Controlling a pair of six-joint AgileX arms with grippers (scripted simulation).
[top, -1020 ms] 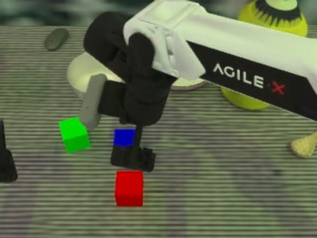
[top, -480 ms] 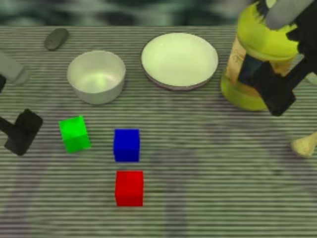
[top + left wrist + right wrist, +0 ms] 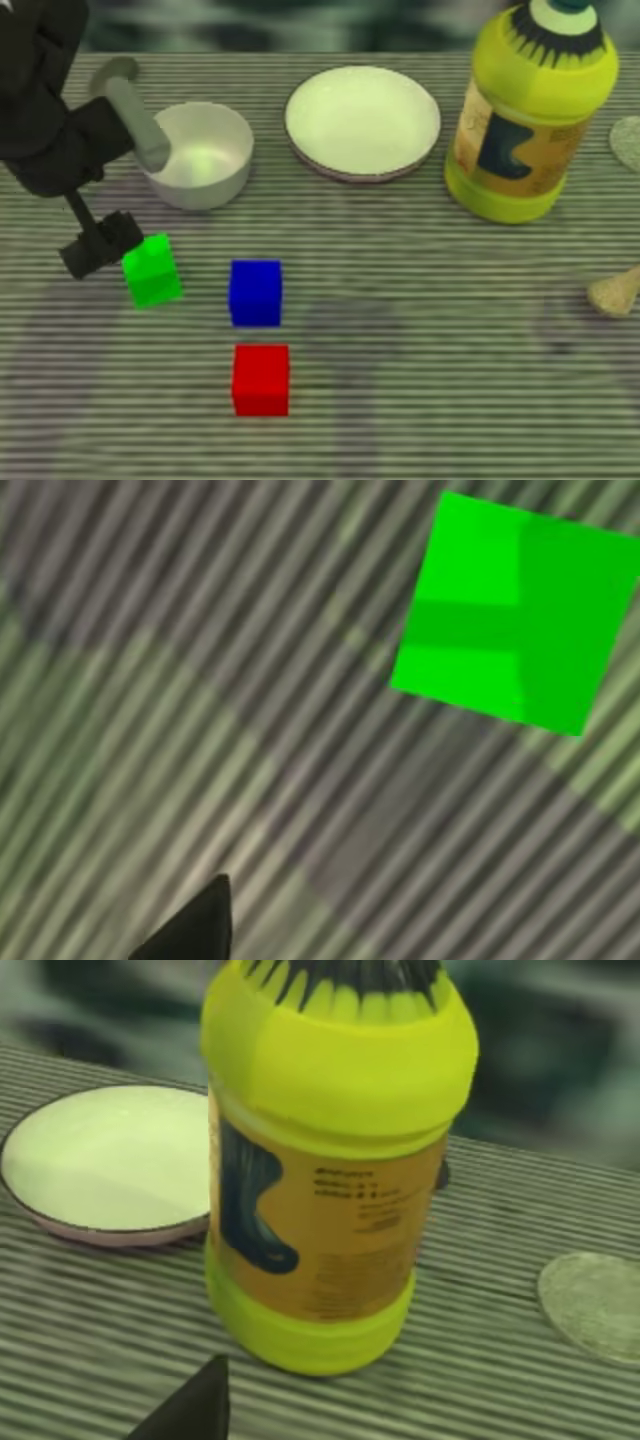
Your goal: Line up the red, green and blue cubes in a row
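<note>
Three cubes rest on the striped table: the green cube (image 3: 151, 270) at the left, the blue cube (image 3: 255, 292) to its right, and the red cube (image 3: 261, 379) just in front of the blue one. My left gripper (image 3: 100, 247) hovers open right beside the green cube's left side, touching nothing. In the left wrist view the green cube (image 3: 510, 610) lies off to one side of a single dark fingertip (image 3: 195, 925). My right arm is outside the top view; its wrist view shows one fingertip (image 3: 190, 1410) in front of the bottle, holding nothing.
A white bowl (image 3: 197, 152) stands behind the green cube, under my left arm. A white plate (image 3: 362, 120) and a tall yellow bottle (image 3: 528, 110) stand at the back. A tan lump (image 3: 615, 290) and a grey disc (image 3: 628, 142) lie at the right edge.
My right arm has pulled away from the blue cube and out of the top view to the right. My left arm has swung in from the left edge to the green cube.
</note>
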